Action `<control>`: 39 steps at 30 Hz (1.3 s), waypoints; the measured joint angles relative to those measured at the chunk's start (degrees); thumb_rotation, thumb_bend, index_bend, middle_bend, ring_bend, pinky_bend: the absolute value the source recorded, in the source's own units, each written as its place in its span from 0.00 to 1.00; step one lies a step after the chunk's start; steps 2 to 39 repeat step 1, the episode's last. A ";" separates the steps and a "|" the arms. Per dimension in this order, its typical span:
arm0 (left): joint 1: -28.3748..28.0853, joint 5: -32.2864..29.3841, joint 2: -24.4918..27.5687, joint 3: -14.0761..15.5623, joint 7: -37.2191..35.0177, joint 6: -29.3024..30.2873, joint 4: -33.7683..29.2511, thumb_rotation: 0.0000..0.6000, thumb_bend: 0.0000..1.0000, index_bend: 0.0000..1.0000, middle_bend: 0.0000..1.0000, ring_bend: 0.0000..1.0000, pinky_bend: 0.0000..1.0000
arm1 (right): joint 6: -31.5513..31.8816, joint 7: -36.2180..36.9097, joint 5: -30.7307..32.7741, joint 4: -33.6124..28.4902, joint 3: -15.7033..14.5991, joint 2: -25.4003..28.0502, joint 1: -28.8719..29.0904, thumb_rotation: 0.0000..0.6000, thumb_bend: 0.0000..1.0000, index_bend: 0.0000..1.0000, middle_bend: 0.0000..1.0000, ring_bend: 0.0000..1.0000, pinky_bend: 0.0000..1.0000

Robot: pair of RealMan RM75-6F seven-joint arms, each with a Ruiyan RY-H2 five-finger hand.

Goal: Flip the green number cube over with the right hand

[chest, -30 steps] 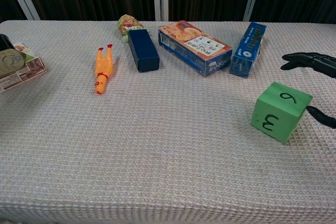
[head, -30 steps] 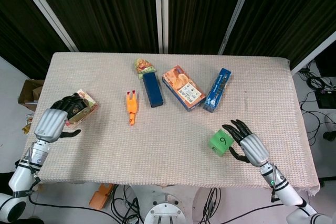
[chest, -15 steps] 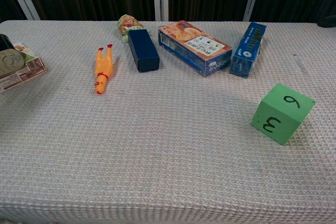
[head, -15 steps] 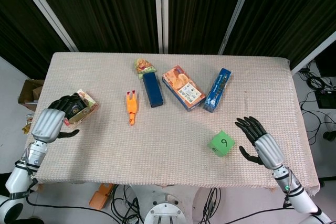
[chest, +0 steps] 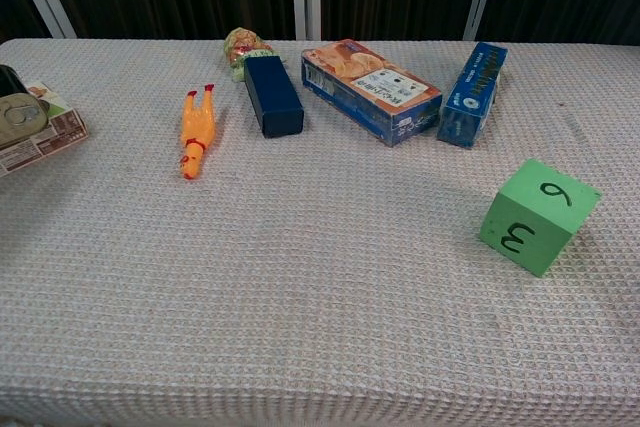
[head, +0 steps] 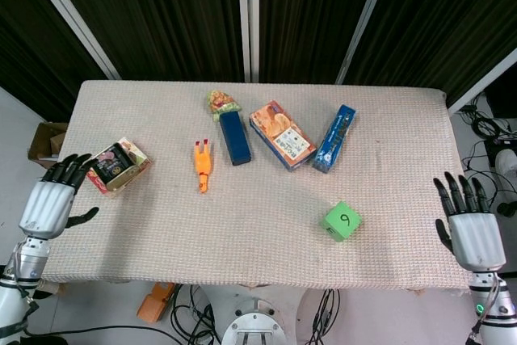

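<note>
The surface (head: 242, 224) wears a beige waffle-weave cloth. On its far half lie flat cardboard boxes: an orange-and-blue one (head: 282, 135), a slim blue one (head: 334, 137) right of it, and a plain navy one (head: 236, 137) left, with a small crinkled packet (head: 220, 103) touching its far end. A rubbery orange chicken (head: 202, 166) lies left of those. The cube (head: 340, 220), green and foam-like, sits alone near the front right, a 6-or-9 uppermost and a 3 on the chest-facing side. At the left edge sits a printed packet (head: 119, 166). The right hand (head: 470, 228) hangs off the right edge, fingers spread and straight, holding nothing, well apart from the cube. The left hand (head: 50, 201) hangs off the left edge, fingers spread. Both arms are cropped.
</note>
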 measured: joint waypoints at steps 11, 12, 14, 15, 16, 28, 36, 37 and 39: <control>1.31 0.06 0.31 0.37 0.87 1.37 0.37 1.00 0.14 0.14 0.12 0.10 0.21 | 0.48 0.64 0.53 0.26 0.19 0.42 -0.81 1.00 0.30 0.00 0.00 0.00 0.00; 1.31 0.06 0.31 0.37 0.87 1.37 0.37 1.00 0.14 0.14 0.12 0.10 0.21 | 0.48 0.64 0.53 0.26 0.19 0.42 -0.81 1.00 0.30 0.00 0.00 0.00 0.00; 1.31 0.06 0.31 0.37 0.87 1.37 0.37 1.00 0.14 0.14 0.12 0.10 0.21 | 0.48 0.64 0.53 0.26 0.19 0.42 -0.81 1.00 0.30 0.00 0.00 0.00 0.00; 1.31 0.06 0.31 0.37 0.87 1.37 0.37 1.00 0.14 0.14 0.12 0.10 0.21 | 0.48 0.64 0.53 0.26 0.19 0.42 -0.81 1.00 0.30 0.00 0.00 0.00 0.00; 1.31 0.06 0.31 0.37 0.87 1.37 0.37 1.00 0.14 0.14 0.12 0.10 0.21 | 0.48 0.64 0.53 0.26 0.19 0.42 -0.81 1.00 0.30 0.00 0.00 0.00 0.00; 1.31 0.06 0.31 0.37 0.87 1.37 0.37 1.00 0.14 0.14 0.12 0.10 0.21 | 0.48 0.64 0.53 0.26 0.19 0.42 -0.81 1.00 0.30 0.00 0.00 0.00 0.00; 1.31 0.06 0.31 0.37 0.87 1.37 0.37 1.00 0.14 0.14 0.12 0.10 0.21 | 0.48 0.64 0.53 0.26 0.19 0.42 -0.81 1.00 0.30 0.00 0.00 0.00 0.00; 1.31 0.06 0.31 0.37 0.87 1.37 0.37 1.00 0.14 0.14 0.12 0.10 0.21 | 0.48 0.64 0.53 0.26 0.19 0.42 -0.81 1.00 0.30 0.00 0.00 0.00 0.00; 1.31 0.06 0.31 0.37 0.87 1.37 0.37 1.00 0.14 0.14 0.12 0.10 0.21 | 0.48 0.64 0.53 0.26 0.19 0.42 -0.81 1.00 0.30 0.00 0.00 0.00 0.00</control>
